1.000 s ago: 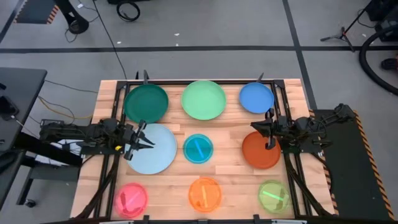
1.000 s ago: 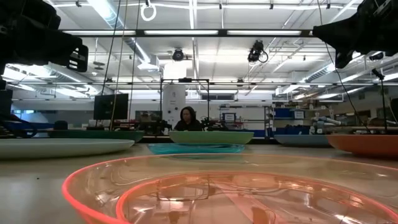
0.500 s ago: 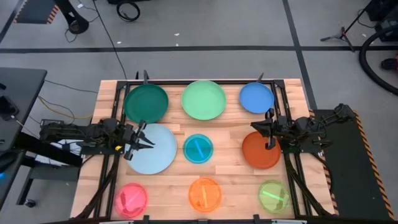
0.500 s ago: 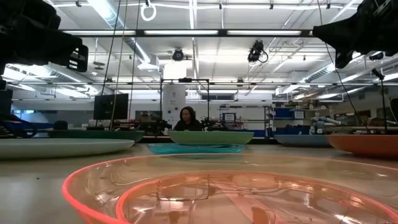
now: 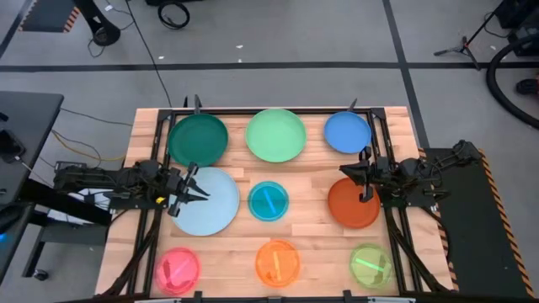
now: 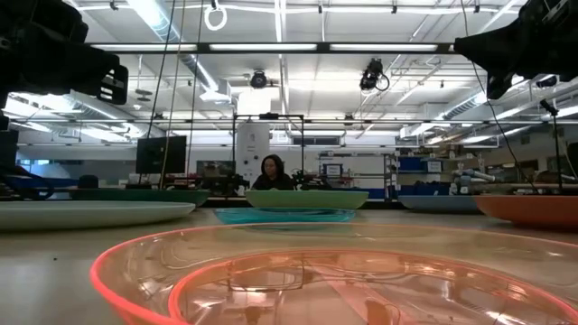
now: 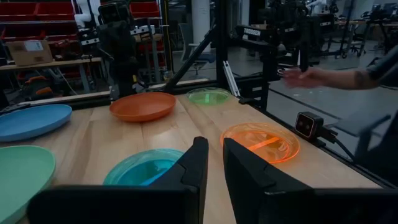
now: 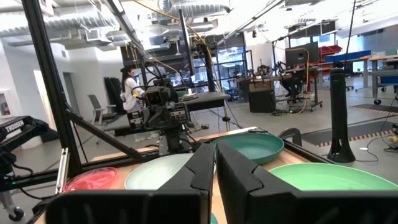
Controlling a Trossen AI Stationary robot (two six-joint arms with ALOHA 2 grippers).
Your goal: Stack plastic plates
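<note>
A wooden worktop (image 5: 307,172) carries nine plates laid out singly in three rows, none stacked yet. Largest is the pale blue plate (image 5: 215,206) at the left of the middle row, then the light green plate (image 5: 275,135) at the centre of the far row, with the dark green plate (image 5: 198,140) to its left. The red-orange plate (image 5: 349,209) sits at the right of the middle row and the blue plate (image 5: 347,132) at the far right corner. Smaller still are the teal plate (image 5: 269,201) at the centre and, along the near edge, the pink plate (image 5: 177,270), orange plate (image 5: 277,263) and lime plate (image 5: 370,265). The left hand (image 5: 199,193) hovers over the pale blue plate's left edge, fingers nearly shut on nothing. The right hand (image 5: 347,171) hangs high above the red-orange plate's far rim, likewise nearly shut and empty. So each arm is nearest the large plate directly beneath it.
</note>
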